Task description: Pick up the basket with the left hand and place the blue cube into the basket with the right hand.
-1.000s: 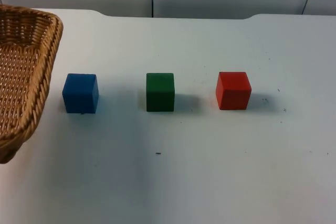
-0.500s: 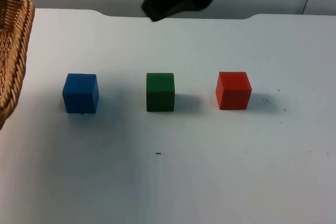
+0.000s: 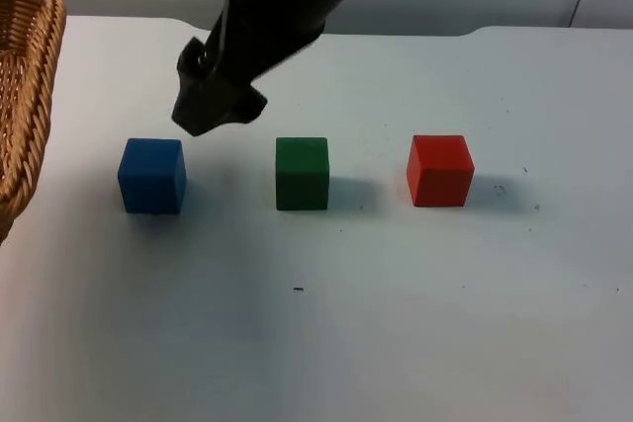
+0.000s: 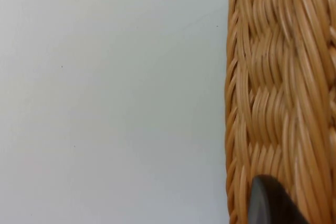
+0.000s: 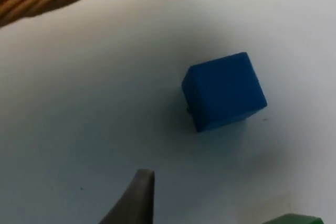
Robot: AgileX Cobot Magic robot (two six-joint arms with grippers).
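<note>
Above the blue cube [image 3: 151,176] hovers the right gripper [image 3: 206,111], apparently clear.

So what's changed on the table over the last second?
The right gripper came in from above and now hangs just behind the blue cube. The basket slid further left. The blue, green and red cubes stayed put.

The right arm [image 3: 282,7] is black and bulky, a matte housing that narrows to a blunt, blocky right gripper [image 3: 210,111], with a black cable loop near its upper end. In the wrist views each fingertip [image 5: 135,199] is a dark, smooth wedge; the left one [image 4: 270,203] is rounded and glossy.
</note>
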